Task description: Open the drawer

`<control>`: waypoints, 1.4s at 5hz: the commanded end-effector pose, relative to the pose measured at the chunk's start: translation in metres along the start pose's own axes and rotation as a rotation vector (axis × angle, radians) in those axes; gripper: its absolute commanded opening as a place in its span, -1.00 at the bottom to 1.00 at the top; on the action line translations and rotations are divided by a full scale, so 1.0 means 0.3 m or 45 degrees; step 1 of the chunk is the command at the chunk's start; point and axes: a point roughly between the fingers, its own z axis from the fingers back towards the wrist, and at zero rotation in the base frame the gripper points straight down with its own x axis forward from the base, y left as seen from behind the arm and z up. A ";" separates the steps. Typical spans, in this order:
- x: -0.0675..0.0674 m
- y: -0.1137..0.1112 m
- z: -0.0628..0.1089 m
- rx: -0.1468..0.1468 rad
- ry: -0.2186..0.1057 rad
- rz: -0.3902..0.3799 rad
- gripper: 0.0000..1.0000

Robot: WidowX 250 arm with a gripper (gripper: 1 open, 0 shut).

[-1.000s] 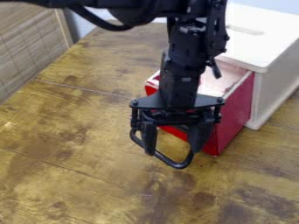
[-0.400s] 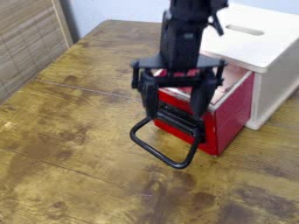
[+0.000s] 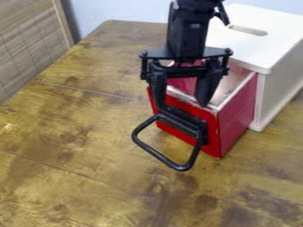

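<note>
The red drawer (image 3: 232,113) stands pulled partway out of the white cabinet housing (image 3: 275,55) at the right. A black plate sits on its front, and a large black wire loop handle (image 3: 168,144) hangs from it down onto the table. My gripper (image 3: 182,87) hovers open above the drawer's front edge. Its two black fingers (image 3: 151,85) spread wide, one near each end of the drawer's front edge, with nothing between them. They are clear of the handle. The arm hides most of the drawer's inside.
The worn wooden table (image 3: 71,133) stretches out left of the drawer and toward me. A woven blind or screen (image 3: 27,44) stands at the far left edge. The cabinet housing has a slot (image 3: 249,29) in its top.
My gripper has lifted up and back from the loop handle to above the drawer's front, staying open. The handle still hangs from the drawer's front.
</note>
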 end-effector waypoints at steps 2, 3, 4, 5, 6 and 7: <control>0.071 0.019 -0.063 0.003 -0.022 0.076 1.00; 0.094 0.045 -0.088 0.017 -0.023 0.070 1.00; 0.096 0.041 -0.093 0.029 -0.034 0.010 1.00; 0.095 0.044 -0.095 0.042 -0.045 -0.047 1.00; 0.095 0.048 -0.097 0.054 -0.055 -0.104 1.00; 0.105 0.072 -0.108 0.067 -0.062 -0.149 1.00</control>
